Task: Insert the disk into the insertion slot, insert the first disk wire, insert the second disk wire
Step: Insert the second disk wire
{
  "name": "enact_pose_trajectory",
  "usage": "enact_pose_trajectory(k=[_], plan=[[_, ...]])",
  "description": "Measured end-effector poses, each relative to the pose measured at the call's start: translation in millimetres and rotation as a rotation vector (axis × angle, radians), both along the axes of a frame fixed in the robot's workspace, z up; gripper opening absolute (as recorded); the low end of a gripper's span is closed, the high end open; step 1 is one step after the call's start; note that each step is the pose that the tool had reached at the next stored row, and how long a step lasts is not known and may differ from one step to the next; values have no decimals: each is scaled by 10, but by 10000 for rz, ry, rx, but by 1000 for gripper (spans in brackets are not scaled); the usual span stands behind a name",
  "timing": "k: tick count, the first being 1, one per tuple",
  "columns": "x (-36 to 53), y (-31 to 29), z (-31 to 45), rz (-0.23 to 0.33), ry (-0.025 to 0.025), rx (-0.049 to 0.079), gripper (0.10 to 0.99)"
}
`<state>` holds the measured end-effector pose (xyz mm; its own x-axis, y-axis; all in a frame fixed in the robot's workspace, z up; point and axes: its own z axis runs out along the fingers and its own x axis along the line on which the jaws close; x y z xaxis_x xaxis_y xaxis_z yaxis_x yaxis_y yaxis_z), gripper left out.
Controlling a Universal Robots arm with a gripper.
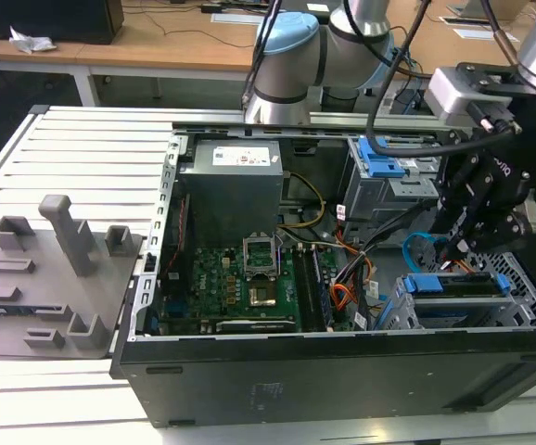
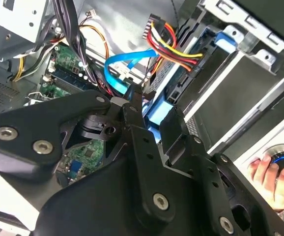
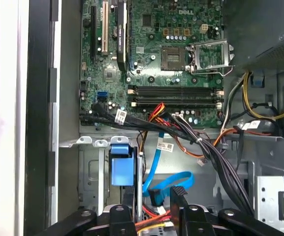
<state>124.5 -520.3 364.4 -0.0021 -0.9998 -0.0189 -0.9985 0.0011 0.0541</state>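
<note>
**While the drive sits in its bay, my claw hangs over the blue cable**

As far as I can judge from the exterior view, the disk [image 1: 455, 284] already lies flat inside the insertion slot [image 1: 520, 298], at the exterior view's right end of the computer case [image 1: 342, 371]. Its bright blue frame faces up and sits level with the cage walls, which is why I take the first step as done.

I have the gripper [image 1: 453, 250] low over that corner because the drive's connectors and the loose cabling are there. In the first wrist view its two fingers [image 3: 179, 199] stand spread. The dark plug [image 3: 155, 196] of the second disk wire [image 3: 167, 181] lies in the gap between them. I cannot tell whether either finger touches it, and I see nothing being pinched.

In the second wrist view that wire curls up in a loose light-blue loop [image 2: 127, 59], with its plug end just beside one fingertip. The orange and yellow bundle [image 2: 169, 46] hangs just beyond the loop, close against the cage. I cannot tell from here whether its connector is seated in the drive.

A person's hand [image 2: 269, 172] rests outside the case, well apart from my fingers.
</note>
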Motion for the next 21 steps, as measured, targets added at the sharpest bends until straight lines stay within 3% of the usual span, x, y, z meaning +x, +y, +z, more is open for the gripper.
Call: enact_pose_trajectory(k=[5, 10, 11, 12, 13, 21], plan=[[-20, 1, -49, 423, 0, -71, 420], [-20, 1, -50, 446, 0, -87, 408], [-20, 1, -50, 449, 0, -89, 278], [-20, 1, -50, 451, 0, -90, 278], [-20, 1, -50, 455, 1, -93, 161], [6, -2, -51, 470, 1, -104, 161]])
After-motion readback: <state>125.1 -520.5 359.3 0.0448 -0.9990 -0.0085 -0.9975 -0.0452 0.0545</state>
